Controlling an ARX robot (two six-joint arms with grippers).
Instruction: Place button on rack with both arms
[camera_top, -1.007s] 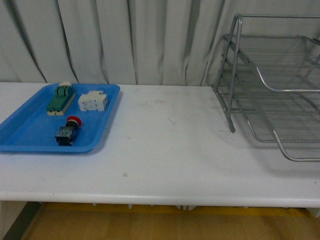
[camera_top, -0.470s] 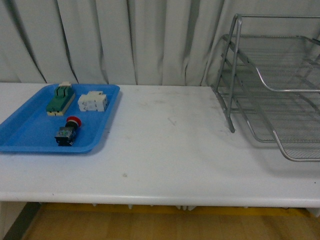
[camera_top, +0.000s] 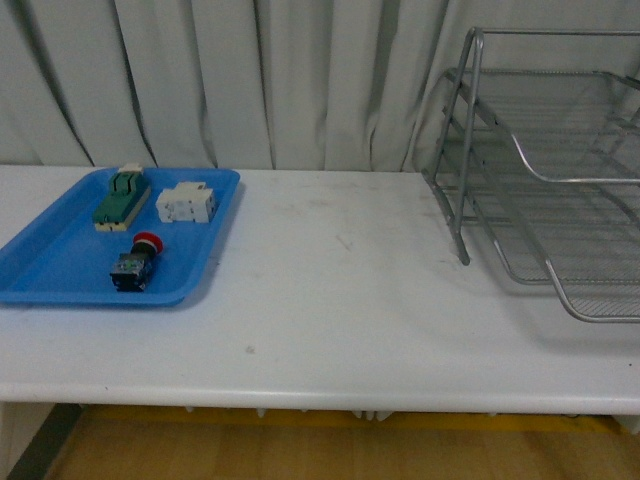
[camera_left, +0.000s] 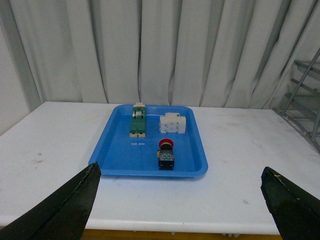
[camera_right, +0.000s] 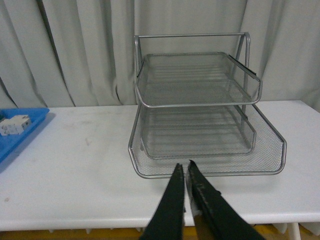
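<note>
In front of the counter (camera_top: 330, 300), the left hand (camera_left: 180, 171) hangs spread wide, facing the button (camera_left: 165, 152) lying in the blue tray (camera_left: 145, 171). It should descend squarely over the black body. Farther right, the right hand (camera_right: 184, 172), pressed together, faces the rack (camera_right: 195, 95).

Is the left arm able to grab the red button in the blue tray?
Probably yes. The left gripper is open and faces the button, which lies uncovered in the blue tray with nothing between them.
</note>
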